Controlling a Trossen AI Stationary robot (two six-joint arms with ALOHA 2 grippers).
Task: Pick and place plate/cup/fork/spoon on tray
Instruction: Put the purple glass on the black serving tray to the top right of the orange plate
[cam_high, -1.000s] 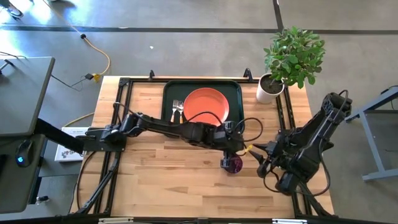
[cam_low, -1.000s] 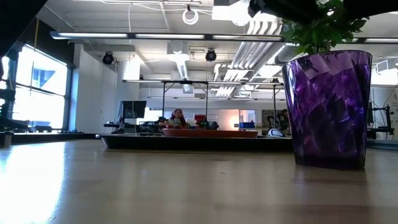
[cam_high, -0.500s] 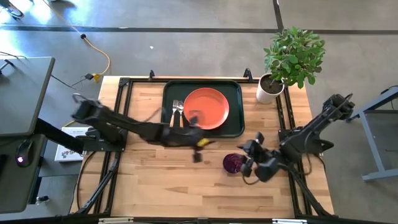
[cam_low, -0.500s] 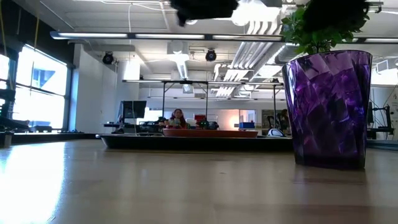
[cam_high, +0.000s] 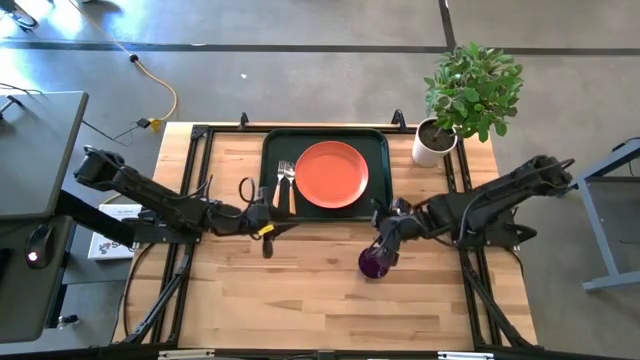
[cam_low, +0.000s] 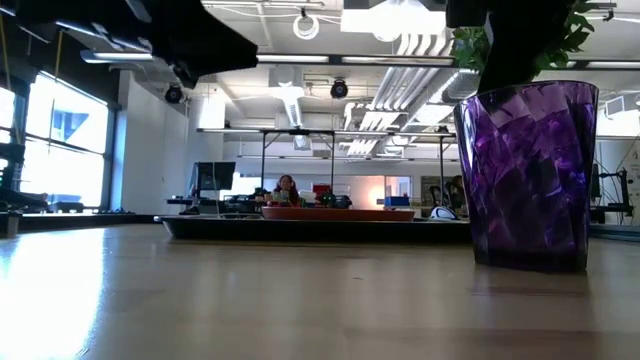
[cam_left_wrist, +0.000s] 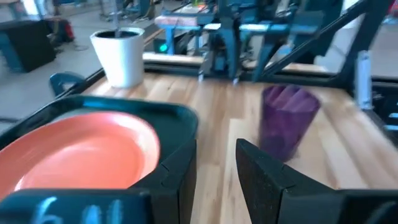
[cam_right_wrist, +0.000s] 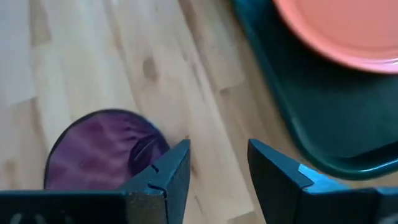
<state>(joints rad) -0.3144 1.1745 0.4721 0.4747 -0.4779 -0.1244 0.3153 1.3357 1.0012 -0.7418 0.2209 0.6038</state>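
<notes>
The purple cup (cam_high: 372, 262) stands upright on the bare table, near of the tray (cam_high: 376, 150); it fills the right of the low view (cam_low: 528, 175). The coral plate (cam_high: 328, 175) lies in the tray, with the fork (cam_high: 282, 178) and spoon (cam_high: 292, 186) side by side to its left. My right gripper (cam_high: 386, 240) is open just above the cup's far-right rim; in its wrist view the cup (cam_right_wrist: 99, 152) lies beside one finger, not between them. My left gripper (cam_high: 263, 222) is open and empty at the tray's near left corner, and looks across the plate (cam_left_wrist: 81, 152) at the cup (cam_left_wrist: 287, 121).
A white pot with a green plant (cam_high: 436, 140) stands at the table's far right corner, right of the tray. Bare wood lies left and near of the cup. A black frame rail (cam_high: 466, 185) runs along the right edge.
My left gripper has drawn back from above the cup toward the table's left, to the tray's near left corner. My right gripper has moved a little left and down from just right of the cup and now hovers at its rim. The cup has stayed in place.
</notes>
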